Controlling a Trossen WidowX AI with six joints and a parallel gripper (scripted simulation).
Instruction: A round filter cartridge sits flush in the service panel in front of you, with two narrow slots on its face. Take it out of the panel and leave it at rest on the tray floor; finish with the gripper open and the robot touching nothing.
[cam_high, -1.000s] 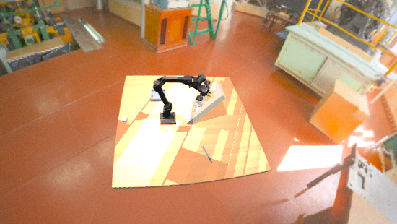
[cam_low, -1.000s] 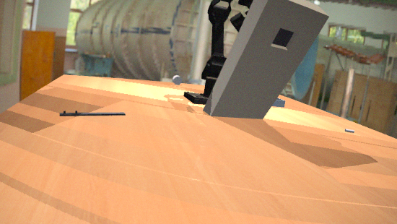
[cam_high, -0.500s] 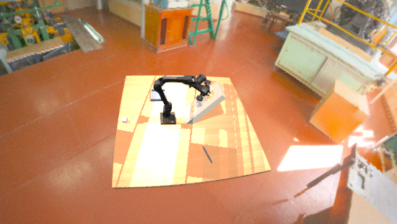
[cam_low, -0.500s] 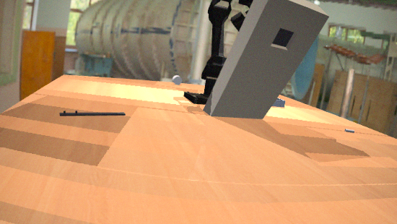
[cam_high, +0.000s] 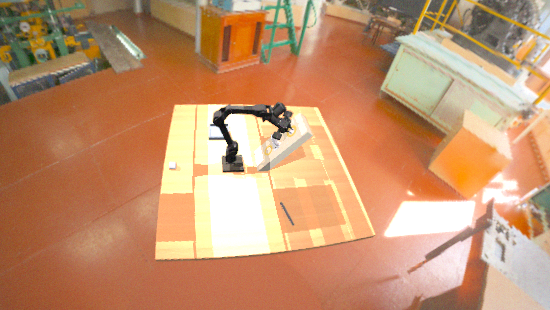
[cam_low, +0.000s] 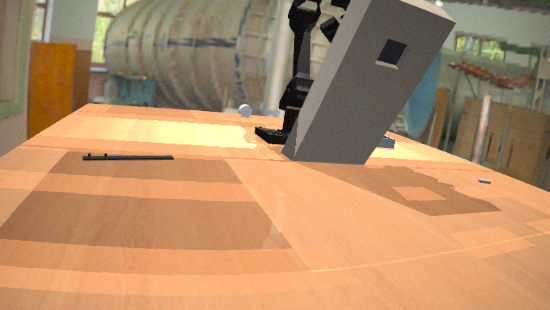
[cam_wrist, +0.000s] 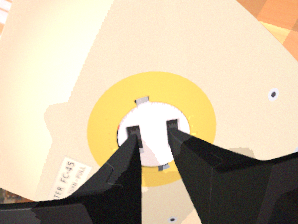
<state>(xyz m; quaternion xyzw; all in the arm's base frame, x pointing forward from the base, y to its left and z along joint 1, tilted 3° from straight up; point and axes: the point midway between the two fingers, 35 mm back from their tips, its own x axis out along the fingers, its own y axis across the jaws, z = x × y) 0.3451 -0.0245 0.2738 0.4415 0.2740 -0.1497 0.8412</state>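
Note:
The white round cartridge (cam_wrist: 153, 114) sits in a yellow ring (cam_wrist: 101, 131) on the tilted service panel (cam_wrist: 200, 45) (cam_high: 292, 146) (cam_low: 345, 100). Its two dark slots show side by side in the wrist view, with small grey notches at the disc's upper and lower edges. My gripper (cam_wrist: 152, 137) is partly open with nothing between its fingers. One fingertip is at each slot, overlapping its lower end; how deep they reach, I cannot tell. The tray (cam_high: 218, 132) (cam_low: 387, 143) is behind the arm, partly hidden; its floor shows no cartridge.
The wooden table (cam_high: 175, 220) (cam_low: 200, 285) bears a thin dark bar (cam_high: 287, 213) (cam_low: 128, 158) and a small pale object (cam_high: 172, 165) (cam_low: 244, 110). A small grey piece (cam_low: 484, 181) lies at the right in the exterior view. A printed label (cam_wrist: 71, 175) is beside the ring.

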